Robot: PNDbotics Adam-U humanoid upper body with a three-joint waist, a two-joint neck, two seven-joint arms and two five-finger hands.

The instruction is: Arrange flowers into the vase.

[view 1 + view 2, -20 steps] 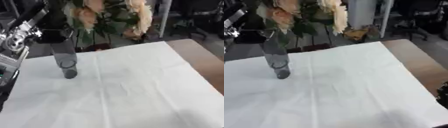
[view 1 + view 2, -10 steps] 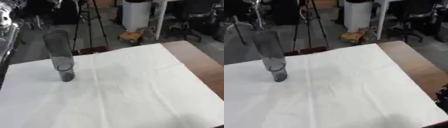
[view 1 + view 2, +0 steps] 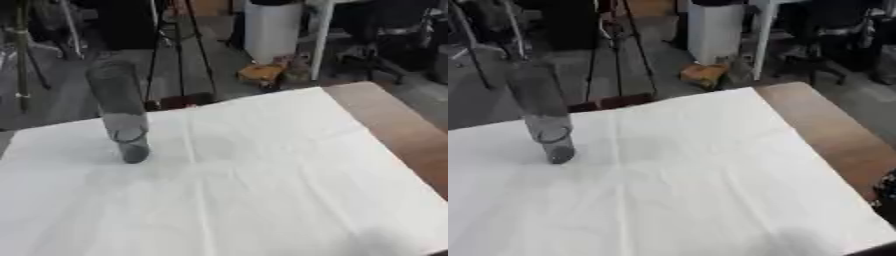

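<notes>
Vase point(image 3: 121, 116): tall, clear, cylindrical, standing on the left part of the cloth near its far edge. It appeared upright, the lean being probably the camera's. No flowers showed in it, and none lay anywhere on the cloth in either view.

White cloth point(image 3: 245, 190): spread over most of the table, creased along fold lines, bare apart from the vase.

Table point(image 3: 815, 135): brown wood, exposed in a strip along the right side of the cloth.

Dark shape point(image 3: 885, 192): at the right edge of the right eye view, just off the cloth's near corner. It may have been part of the right hand, but that could not be told, nor could any state of its fingers.

Left hand: not in view; finger state could not be told.

Step in hand, as a judgement: the vase stood ready and empty, with the flowers out of frame, so the placing was not yet done. The next move would call for bringing stems over the vase's mouth, aligning them with its narrow opening, and lowering them without tipping it.
</notes>
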